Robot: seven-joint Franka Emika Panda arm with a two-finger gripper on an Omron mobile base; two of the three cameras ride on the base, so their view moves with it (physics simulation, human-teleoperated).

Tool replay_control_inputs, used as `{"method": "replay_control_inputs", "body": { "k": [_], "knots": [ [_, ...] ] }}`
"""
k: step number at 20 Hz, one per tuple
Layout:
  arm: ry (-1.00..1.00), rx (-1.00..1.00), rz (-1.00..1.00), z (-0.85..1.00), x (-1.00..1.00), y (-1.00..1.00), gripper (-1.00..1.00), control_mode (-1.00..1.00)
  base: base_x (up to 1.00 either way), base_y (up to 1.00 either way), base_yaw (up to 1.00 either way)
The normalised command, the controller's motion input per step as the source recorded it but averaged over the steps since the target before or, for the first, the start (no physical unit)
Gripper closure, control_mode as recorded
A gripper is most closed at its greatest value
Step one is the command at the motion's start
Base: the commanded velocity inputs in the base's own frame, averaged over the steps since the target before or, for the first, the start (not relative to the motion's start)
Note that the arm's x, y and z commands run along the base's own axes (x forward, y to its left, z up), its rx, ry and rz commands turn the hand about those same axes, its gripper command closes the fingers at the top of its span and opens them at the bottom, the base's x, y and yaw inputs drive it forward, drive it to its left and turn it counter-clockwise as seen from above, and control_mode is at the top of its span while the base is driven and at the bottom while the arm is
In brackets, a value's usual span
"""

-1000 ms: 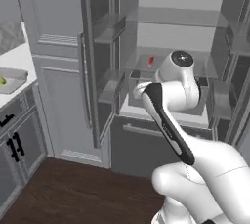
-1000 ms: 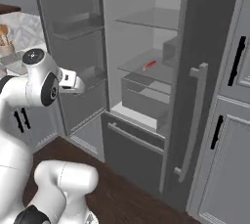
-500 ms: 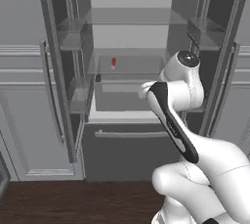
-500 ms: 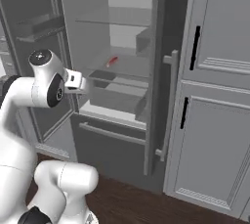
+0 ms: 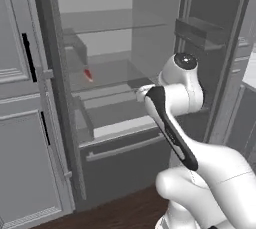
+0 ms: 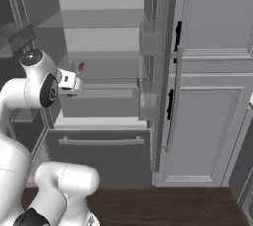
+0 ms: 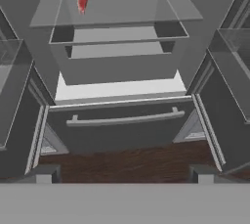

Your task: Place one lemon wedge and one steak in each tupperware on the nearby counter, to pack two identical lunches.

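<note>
Facing an open fridge, the tool point(image 7: 122, 173) hangs with its two dark tips set wide apart and nothing between them, well short of the shelves. Packing is already under way, but the steak point(image 7: 82, 1), a small flat red-pink slab, lies untouched on a clear glass shelf point(image 7: 127, 10). Below it sit smooth grey drawers and a freezer front with a long bar handle point(image 7: 126, 118).
</note>
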Motion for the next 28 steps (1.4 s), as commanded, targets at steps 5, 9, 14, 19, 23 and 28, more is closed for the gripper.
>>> {"method": "replay_control_inputs", "body": {
  "k": [5,9,14,19,23,28],
  "knots": [
    [0.0,0.0,0.0,0.0,0.0,0.0,-1.0,1.0,0.93,0.51,-0.26],
    [0.0,0.0,0.0,0.0,0.0,0.0,-1.0,1.0,0.6,0.59,-0.01],
    [0.0,0.0,0.0,0.0,0.0,0.0,-1.0,1.0,0.11,0.25,0.13],
    [0.0,0.0,0.0,0.0,0.0,0.0,-1.0,1.0,0.45,0.03,0.0],
    [0.0,0.0,0.0,0.0,0.0,0.0,-1.0,1.0,0.62,0.22,0.0],
    [0.06,0.0,0.09,-0.27,-0.04,0.3,-1.0,-1.0,0.04,0.04,0.0]
  ]
}}
